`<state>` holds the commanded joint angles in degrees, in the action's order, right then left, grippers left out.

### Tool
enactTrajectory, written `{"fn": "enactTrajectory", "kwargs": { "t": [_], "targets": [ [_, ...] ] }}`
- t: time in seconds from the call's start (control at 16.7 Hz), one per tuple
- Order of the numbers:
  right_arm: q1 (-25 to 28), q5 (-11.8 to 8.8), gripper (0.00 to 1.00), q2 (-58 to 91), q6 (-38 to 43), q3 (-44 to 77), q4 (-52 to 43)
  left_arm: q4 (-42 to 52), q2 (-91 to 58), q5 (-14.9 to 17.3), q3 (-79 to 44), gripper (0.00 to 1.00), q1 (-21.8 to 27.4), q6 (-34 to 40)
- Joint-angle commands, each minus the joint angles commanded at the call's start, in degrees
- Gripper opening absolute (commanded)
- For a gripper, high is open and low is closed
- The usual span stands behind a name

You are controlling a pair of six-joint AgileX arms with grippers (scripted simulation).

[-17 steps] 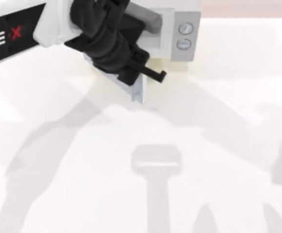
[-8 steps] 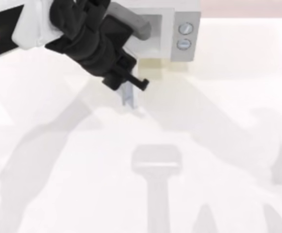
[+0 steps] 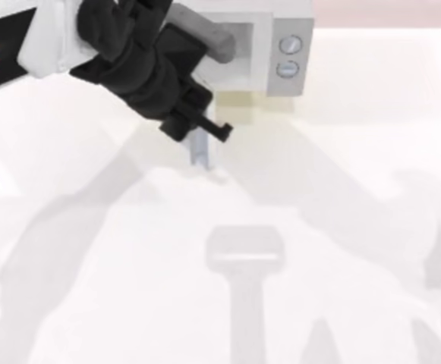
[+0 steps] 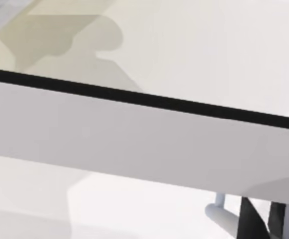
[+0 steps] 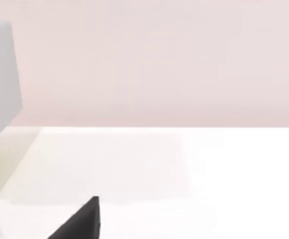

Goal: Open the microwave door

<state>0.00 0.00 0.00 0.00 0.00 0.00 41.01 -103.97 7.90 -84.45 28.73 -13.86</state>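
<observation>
Top view puts your left gripper point(image 3: 205, 130) in the upper middle of the frame, at the top edge of the microwave door point(image 3: 200, 149); you cannot tell how its jaws stand. The door is swung out toward the table's point(image 3: 341, 227) centre, seen almost edge-on. Behind it, the microwave point(image 3: 269, 30) sits at the upper edge, cavity open, two knobs point(image 3: 289, 45) on its right panel. In the left wrist view the door point(image 4: 134, 134) crosses the frame as a broad band. Your right arm is outside the top view.

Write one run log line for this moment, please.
left gripper: at the edge of the microwave door | door: swung out, open | microwave: inside visible | right arm: out of top view
</observation>
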Motion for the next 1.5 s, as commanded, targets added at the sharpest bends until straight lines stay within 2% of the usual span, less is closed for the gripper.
{"fn": "enactTrajectory", "kwargs": {
  "t": [0.96,1.14,1.5],
  "targets": [
    [0.0,0.0,1.00,0.0,0.0,0.0,0.0,0.0,0.0,0.0,0.0,0.00,0.0,0.0],
    [0.0,0.0,1.00,0.0,0.0,0.0,0.0,0.2,0.0,0.7,0.4,0.00,-0.1,-0.7],
    [0.0,0.0,1.00,0.0,0.0,0.0,0.0,1.3,2.3,4.9,2.5,0.00,-3.4,-9.1]
  ]
}}
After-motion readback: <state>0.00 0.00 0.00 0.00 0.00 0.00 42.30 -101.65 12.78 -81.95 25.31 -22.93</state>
